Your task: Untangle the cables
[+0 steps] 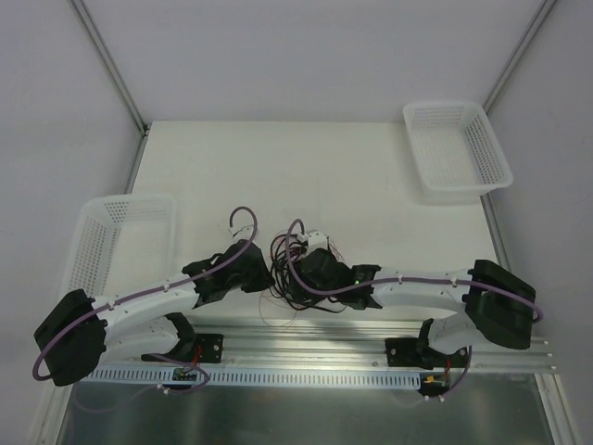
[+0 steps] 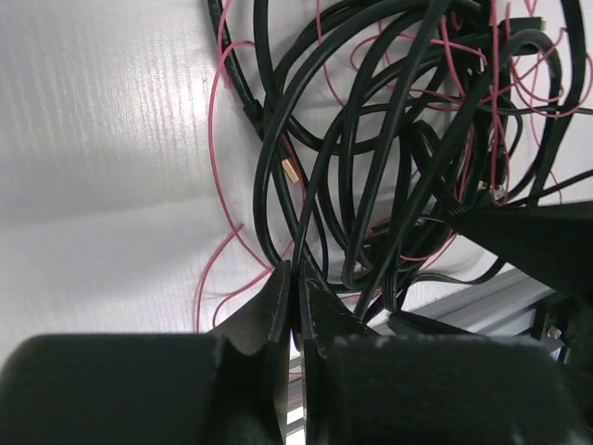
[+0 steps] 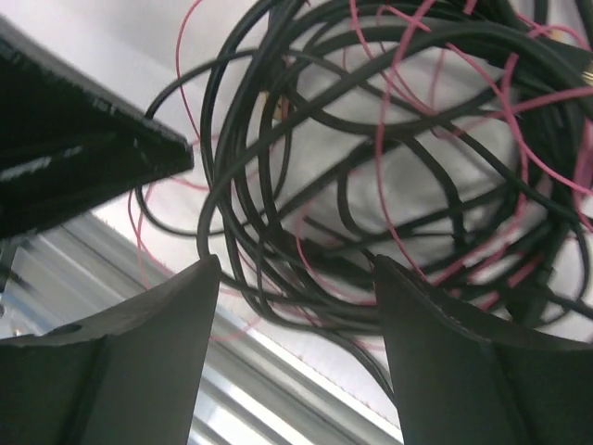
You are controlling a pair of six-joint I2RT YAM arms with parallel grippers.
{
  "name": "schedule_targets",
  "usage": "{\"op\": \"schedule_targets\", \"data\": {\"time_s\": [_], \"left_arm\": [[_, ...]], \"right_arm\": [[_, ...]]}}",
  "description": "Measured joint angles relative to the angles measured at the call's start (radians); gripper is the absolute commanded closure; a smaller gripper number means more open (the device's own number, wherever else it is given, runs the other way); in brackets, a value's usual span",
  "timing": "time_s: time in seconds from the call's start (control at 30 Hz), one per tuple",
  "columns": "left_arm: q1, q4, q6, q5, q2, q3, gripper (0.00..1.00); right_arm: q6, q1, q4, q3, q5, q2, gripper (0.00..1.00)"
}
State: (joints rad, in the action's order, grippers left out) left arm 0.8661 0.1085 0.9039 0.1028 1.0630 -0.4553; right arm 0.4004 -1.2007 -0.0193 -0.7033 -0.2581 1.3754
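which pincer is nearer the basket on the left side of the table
Left. The left pincer sits to the right of the basket, at the left edge of the cables; the right pincer is farther right, across the tangle.

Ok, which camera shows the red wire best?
Left wrist: the red wire arcs alone over the white table, easy to trace. Right wrist shows it woven through the black cables. Top external shows only faint threads of it.

The cables (image 2: 389,185) run off the wrist views' edges; overhead, probably half hidden.
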Motion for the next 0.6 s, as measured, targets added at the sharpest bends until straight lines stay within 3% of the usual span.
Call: {"op": "schedule_targets", "data": {"time_s": [0.13, 0.23, 0.4, 0.47, 0.6], "left_arm": [[0.012, -0.008, 0.010, 0.010, -0.056, 0.027, 1.00], [0.012, -0.006, 0.021, 0.013, -0.101, 0.046, 1.00], [0.012, 0.024, 0.023, 0.023, -0.183, 0.049, 1.00], [0.012, 0.083, 0.019, 0.043, -0.227, 0.032, 1.00], [0.012, 0.212, -0.010, 0.119, -0.303, -0.059, 1.00]], "right_arm": [[0.018, -0.003, 0.048, -0.053, -0.005, 0.111, 0.32], [0.022, -0.003, 0.062, -0.111, -0.018, 0.186, 0.41], [0.041, -0.005, 0.051, -0.138, -0.066, 0.226, 0.84], [0.048, -0.001, 0.035, -0.135, -0.092, 0.220, 0.96], [0.079, 0.051, -0.022, -0.068, -0.138, 0.130, 0.99]]}}
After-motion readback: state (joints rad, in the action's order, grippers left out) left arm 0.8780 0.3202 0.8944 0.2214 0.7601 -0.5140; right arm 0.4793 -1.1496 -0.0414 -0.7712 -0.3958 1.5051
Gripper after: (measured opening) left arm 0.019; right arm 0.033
